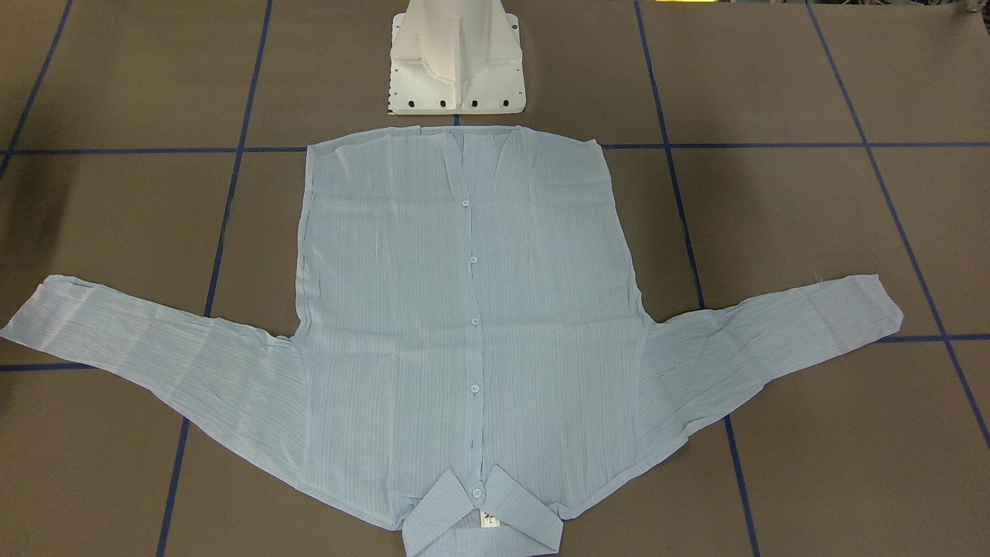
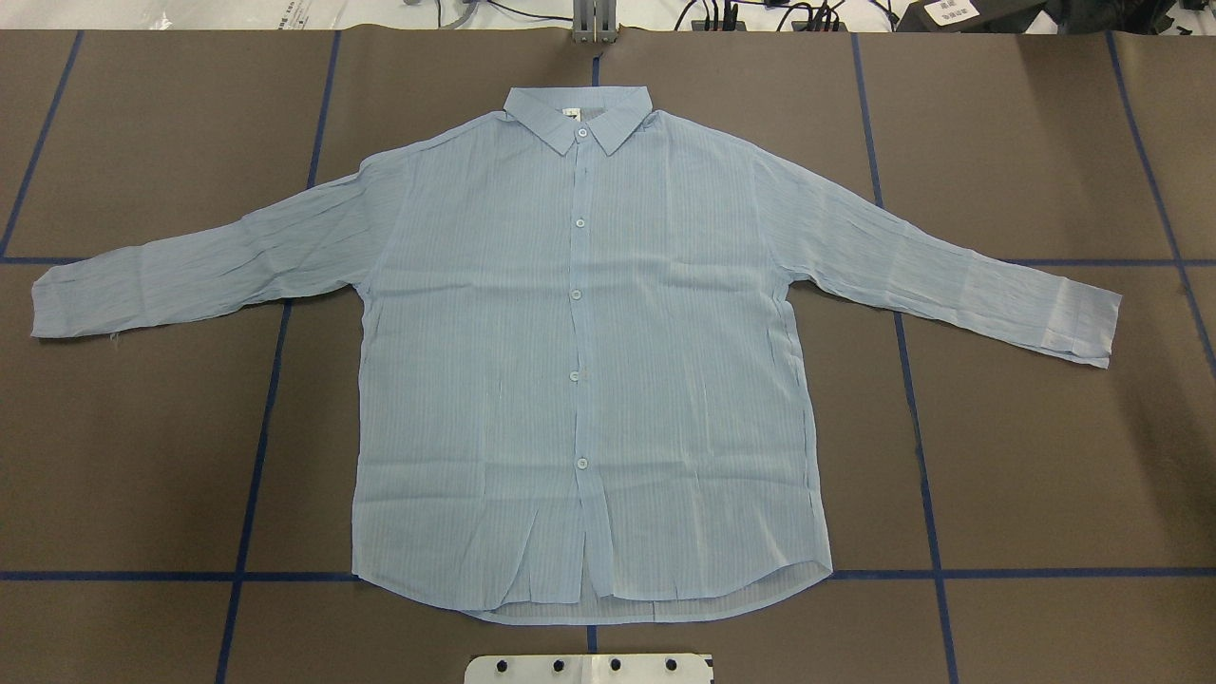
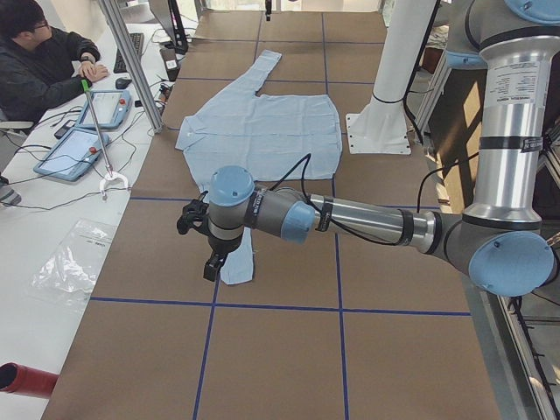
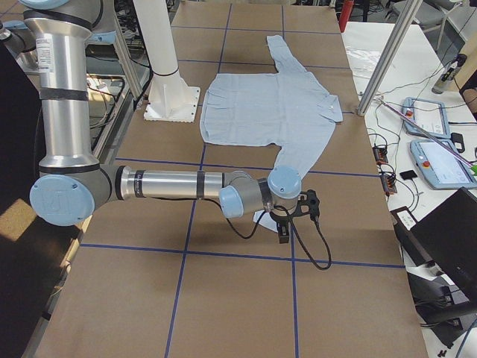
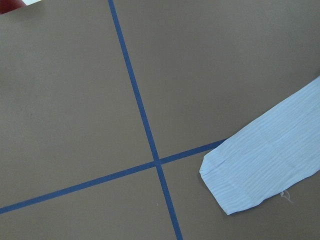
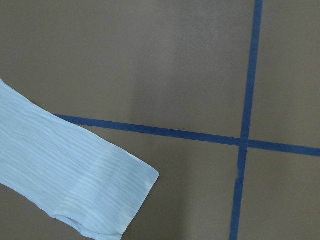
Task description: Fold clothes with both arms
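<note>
The clothes are one light-blue striped shirt (image 2: 579,361) lying flat and buttoned on the brown table, collar (image 2: 577,112) away from the robot's base and both sleeves spread out sideways. In the exterior left view my left arm (image 3: 367,219) reaches over the near sleeve's end, and its black gripper (image 3: 211,267) hangs well above the cuff. In the exterior right view my right gripper (image 4: 283,231) hangs over the other cuff. I cannot tell whether either is open or shut. The wrist views show only the cuffs (image 5: 250,170) (image 6: 100,190), no fingers.
The white pedestal base (image 1: 456,62) stands just behind the shirt's hem. Blue tape lines (image 2: 256,427) divide the table into squares. A person (image 3: 35,61) sits at a side desk with tablets (image 3: 74,153) and cables. A metal pole (image 3: 131,61) stands at the table's edge.
</note>
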`<move>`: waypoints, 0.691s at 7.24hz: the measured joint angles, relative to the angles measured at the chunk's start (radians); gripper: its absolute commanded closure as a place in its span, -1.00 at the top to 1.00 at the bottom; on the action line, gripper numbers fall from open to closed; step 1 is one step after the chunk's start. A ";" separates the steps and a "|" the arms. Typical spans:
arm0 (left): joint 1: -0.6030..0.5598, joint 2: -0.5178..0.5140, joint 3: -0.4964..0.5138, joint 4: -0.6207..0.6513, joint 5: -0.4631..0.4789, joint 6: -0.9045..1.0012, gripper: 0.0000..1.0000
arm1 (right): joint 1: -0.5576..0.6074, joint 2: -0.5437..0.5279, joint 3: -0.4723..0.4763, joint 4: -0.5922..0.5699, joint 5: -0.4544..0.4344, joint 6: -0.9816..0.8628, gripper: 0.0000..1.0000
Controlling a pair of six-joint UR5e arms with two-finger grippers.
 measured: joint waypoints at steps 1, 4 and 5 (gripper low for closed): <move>0.000 0.009 0.000 -0.032 -0.001 0.000 1.00 | -0.028 -0.003 -0.003 0.019 -0.002 0.004 1.00; 0.000 0.018 -0.002 -0.062 -0.002 -0.007 1.00 | -0.100 0.026 -0.047 0.078 -0.051 0.048 0.96; 0.000 0.019 -0.002 -0.064 -0.003 -0.008 1.00 | -0.125 0.061 -0.105 0.110 -0.071 0.052 0.91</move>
